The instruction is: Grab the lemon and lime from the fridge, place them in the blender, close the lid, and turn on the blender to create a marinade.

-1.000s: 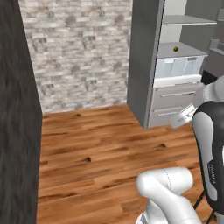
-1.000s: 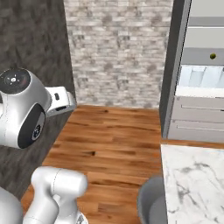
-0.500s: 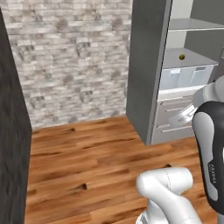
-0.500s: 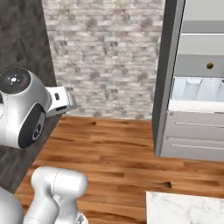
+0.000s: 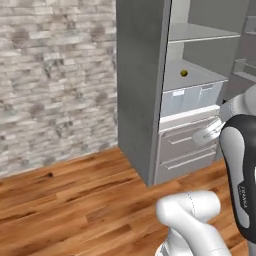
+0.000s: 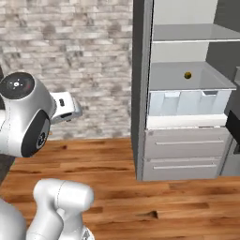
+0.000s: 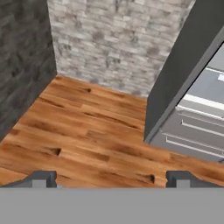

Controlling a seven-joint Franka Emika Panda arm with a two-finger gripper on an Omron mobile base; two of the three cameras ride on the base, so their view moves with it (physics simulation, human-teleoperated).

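Grey and open, the fridge is seen at the right of both base views, its translucent drawers below a pale shelf. On that shelf, in the upper right of the frame, the lemon is seen as a small yellow dot. The gripper is held with its fingertips wide apart over the wooden floor, nothing between them.
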